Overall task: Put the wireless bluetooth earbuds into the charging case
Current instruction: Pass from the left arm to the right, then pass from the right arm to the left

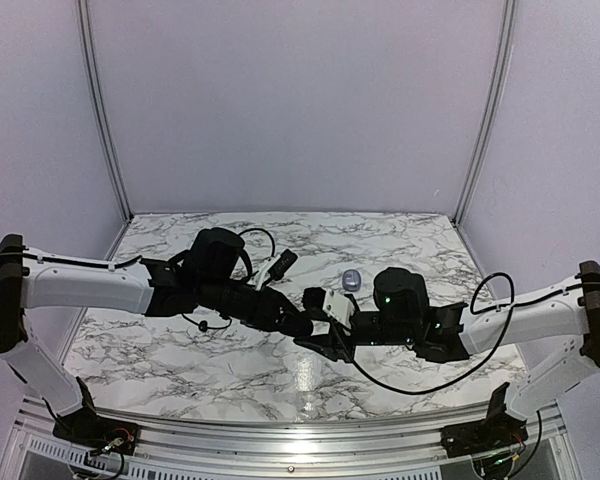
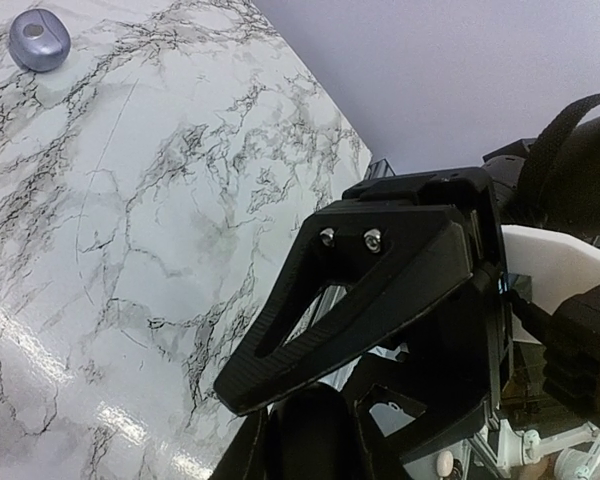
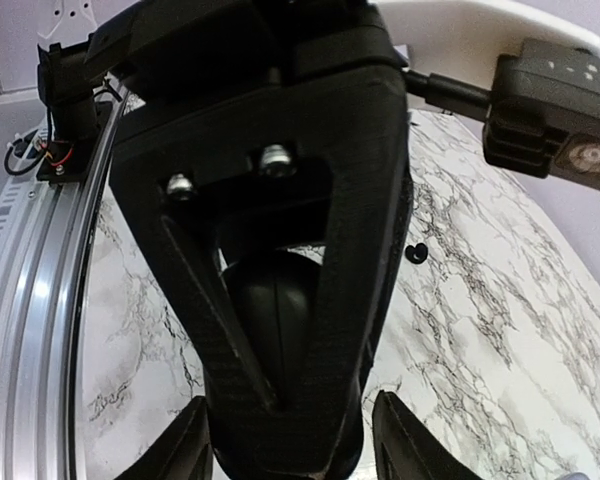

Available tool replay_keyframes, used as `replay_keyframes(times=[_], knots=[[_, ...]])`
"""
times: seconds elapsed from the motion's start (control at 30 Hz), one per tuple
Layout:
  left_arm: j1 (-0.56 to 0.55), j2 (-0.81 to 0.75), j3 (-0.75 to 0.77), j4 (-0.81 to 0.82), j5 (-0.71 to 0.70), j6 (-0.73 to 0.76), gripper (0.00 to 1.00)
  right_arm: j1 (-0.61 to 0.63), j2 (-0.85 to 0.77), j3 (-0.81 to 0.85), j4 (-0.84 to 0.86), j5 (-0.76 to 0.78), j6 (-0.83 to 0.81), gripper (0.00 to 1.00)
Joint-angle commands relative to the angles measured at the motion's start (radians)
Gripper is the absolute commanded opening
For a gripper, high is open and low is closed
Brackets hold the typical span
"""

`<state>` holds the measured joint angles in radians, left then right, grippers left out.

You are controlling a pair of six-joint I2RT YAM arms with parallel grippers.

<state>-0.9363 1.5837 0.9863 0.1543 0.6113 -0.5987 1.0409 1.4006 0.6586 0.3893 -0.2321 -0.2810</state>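
left pincer (image 2: pixel 302 452) holding black case (image 3: pixel 270 310), grey case (image 2: pixel 38 40) beyond

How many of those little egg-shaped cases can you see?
2. A silvery-grey oval case lies alone on the white marble table. A glossy black rounded case, only partly visible, sits in the left gripper. More may be hidden.

The marble table (image 1: pixel 180 350) bears a grey oval case (image 1: pixel 352 280) and one tiny black bud (image 3: pixel 415 253).
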Motion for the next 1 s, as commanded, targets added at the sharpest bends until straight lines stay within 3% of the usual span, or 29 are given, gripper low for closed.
replay_keyframes(times=[0.0,0.1,0.3,0.4,0.53,0.67,0.97], knots=[[-0.006,0.007,0.023,0.033,0.015,0.001,0.19,0.011,-0.015,0.03,0.005,0.019,-0.01,0.5],[-0.006,-0.002,0.022,0.033,-0.007,0.002,0.28,0.011,-0.025,0.02,0.013,0.024,-0.012,0.43],[-0.004,-0.045,0.007,0.047,-0.107,-0.004,0.61,0.011,-0.037,0.009,0.041,0.073,0.007,0.33],[-0.004,-0.092,-0.02,0.069,-0.181,-0.017,0.7,0.011,-0.039,0.003,0.062,0.123,0.031,0.31],[-0.003,-0.178,-0.152,0.272,-0.305,-0.093,0.74,0.011,-0.03,0.011,0.076,0.242,0.084,0.3],[-0.004,-0.217,-0.259,0.461,-0.425,-0.154,0.68,0.011,-0.032,0.008,0.114,0.347,0.155,0.29],[-0.031,-0.17,-0.28,0.605,-0.483,-0.171,0.62,0.011,-0.021,0.022,0.145,0.375,0.254,0.29]])
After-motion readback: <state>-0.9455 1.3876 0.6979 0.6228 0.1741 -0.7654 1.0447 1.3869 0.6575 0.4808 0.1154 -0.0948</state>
